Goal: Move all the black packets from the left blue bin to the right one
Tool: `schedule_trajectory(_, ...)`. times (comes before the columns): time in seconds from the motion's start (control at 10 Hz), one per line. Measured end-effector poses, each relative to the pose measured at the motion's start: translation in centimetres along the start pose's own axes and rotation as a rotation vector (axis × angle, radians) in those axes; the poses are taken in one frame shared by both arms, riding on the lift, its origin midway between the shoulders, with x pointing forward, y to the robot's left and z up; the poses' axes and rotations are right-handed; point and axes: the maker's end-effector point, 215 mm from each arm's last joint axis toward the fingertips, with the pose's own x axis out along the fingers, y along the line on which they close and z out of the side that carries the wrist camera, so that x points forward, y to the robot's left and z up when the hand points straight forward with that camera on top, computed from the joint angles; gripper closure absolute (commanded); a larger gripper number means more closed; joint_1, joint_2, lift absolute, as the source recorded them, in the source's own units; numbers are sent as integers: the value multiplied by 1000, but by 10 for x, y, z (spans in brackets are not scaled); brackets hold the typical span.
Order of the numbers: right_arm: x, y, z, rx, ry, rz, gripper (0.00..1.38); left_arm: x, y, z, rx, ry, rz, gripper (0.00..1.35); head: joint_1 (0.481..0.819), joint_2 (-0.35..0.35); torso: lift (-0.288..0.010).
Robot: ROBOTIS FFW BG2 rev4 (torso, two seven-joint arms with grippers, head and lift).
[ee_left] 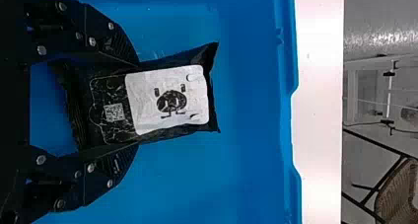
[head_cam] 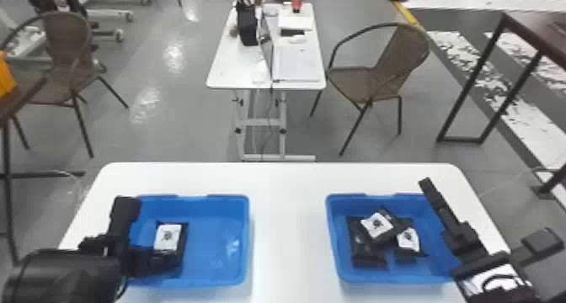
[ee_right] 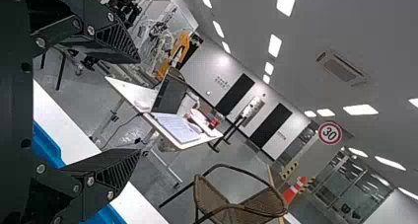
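The left gripper (head_cam: 147, 247) is down in the left blue bin (head_cam: 217, 247), its two fingers closing on opposite sides of a black packet (ee_left: 108, 118), the last packet to be seen in that bin. In the left wrist view the packet's white label (ee_left: 170, 98), printed with a cartoon face, lies beyond the fingertips, and its crimped far end is free. The right gripper (head_cam: 486, 211) is at the outer side of the right blue bin (head_cam: 335, 239), its fingers spread well apart with nothing between them. Inside that bin several black packets (head_cam: 379, 228) overlap in a loose heap, two with white labels showing, the uppermost lying aslant across its neighbours. Both bins rest on a white table (head_cam: 290, 222) with a strip of tabletop between them. Past its far edge, across grey floor, stands a smaller white table (head_cam: 242, 73) holding an open laptop (head_cam: 266, 45), a black bag (head_cam: 246, 22) and a bottle with a red label (head_cam: 297, 4). A brown woven chair (head_cam: 400, 62) is beside it to the right, another (head_cam: 69, 41) well off to the left.
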Motion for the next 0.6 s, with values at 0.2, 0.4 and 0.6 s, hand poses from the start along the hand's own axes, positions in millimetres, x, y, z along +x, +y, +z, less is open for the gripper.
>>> schedule_trajectory(0.2, -1, 0, -2, 12, -1, 2, 418, -1, 2, 0, 10, -10, -12, 1214, 695, -28, 0)
schedule_trajectory(0.4, -2, 0, -4, 22, 1, 5, 418, -6, -9, 15, 55, -76, -87, 1214, 695, -37, 0)
schedule_trajectory(0.6, -2, 7, -12, 30, 16, 27, 418, -30, -24, 42, 135, -175, -135, 1214, 695, -39, 0)
